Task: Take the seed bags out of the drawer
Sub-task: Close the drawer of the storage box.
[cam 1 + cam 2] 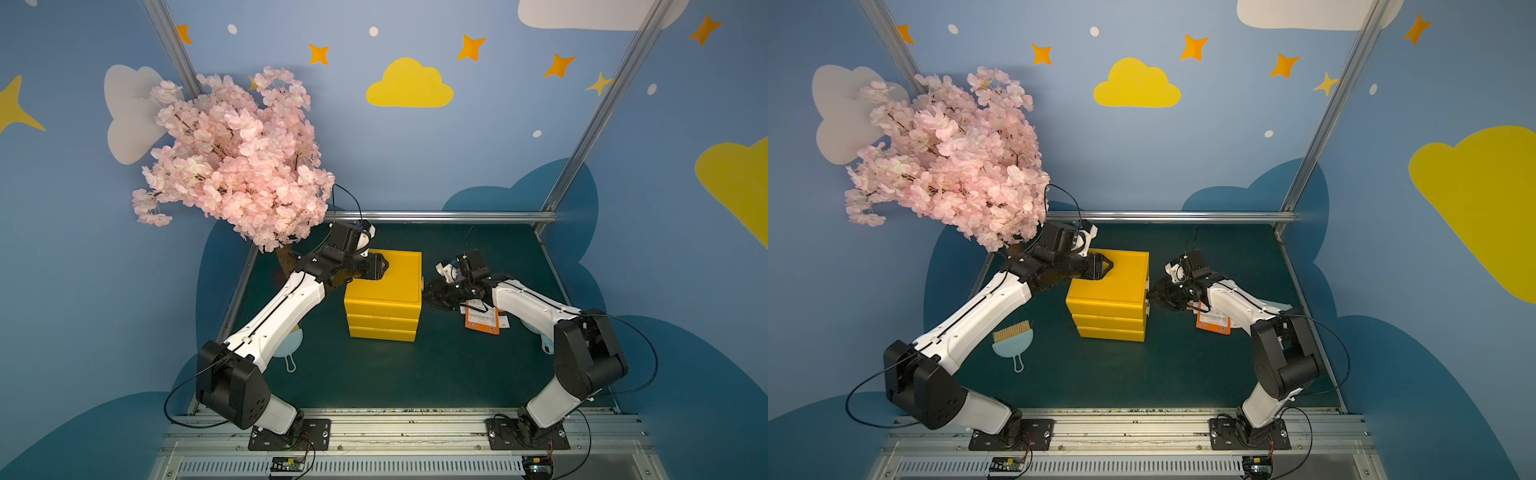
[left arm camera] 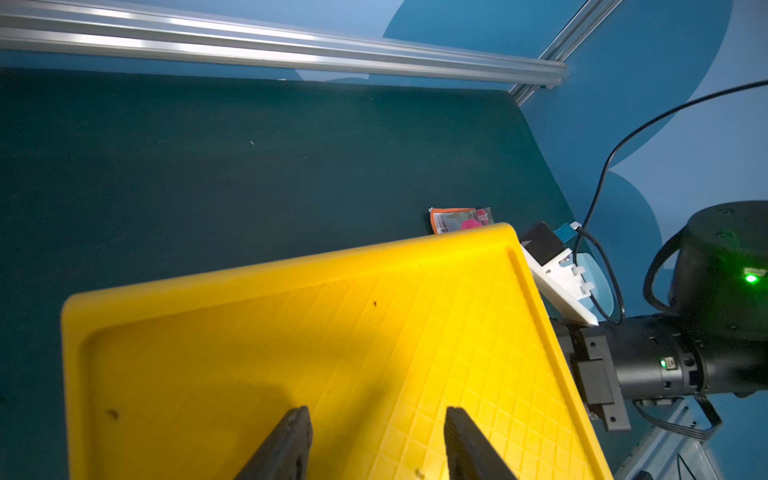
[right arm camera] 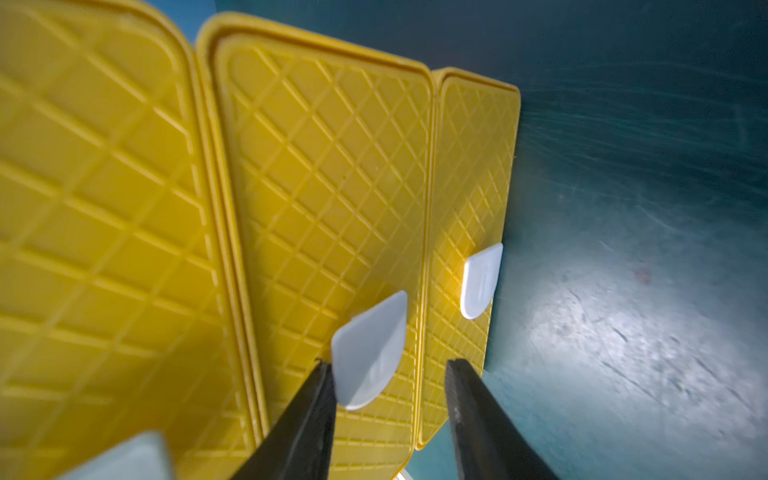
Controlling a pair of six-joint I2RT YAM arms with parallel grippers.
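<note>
Seed bags (image 1: pixel 482 326) lay on the table between cabinet (image 1: pixel 399 282) and right edge, the drawer (image 3: pixel 104 208) shut; right gripper (image 3: pixel 388 364), jaws parted and empty astride a lower tab (image 3: pixel 370 345), risked opening the wrong drawer, left gripper (image 2: pixel 377 411) likewise unclenched.

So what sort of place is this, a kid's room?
Probably a robot test booth dressed up like a nursery, not a real room: cloud-and-star walls, a fake pink blossom tree, and robot arms bolted to a metal rail.
</note>
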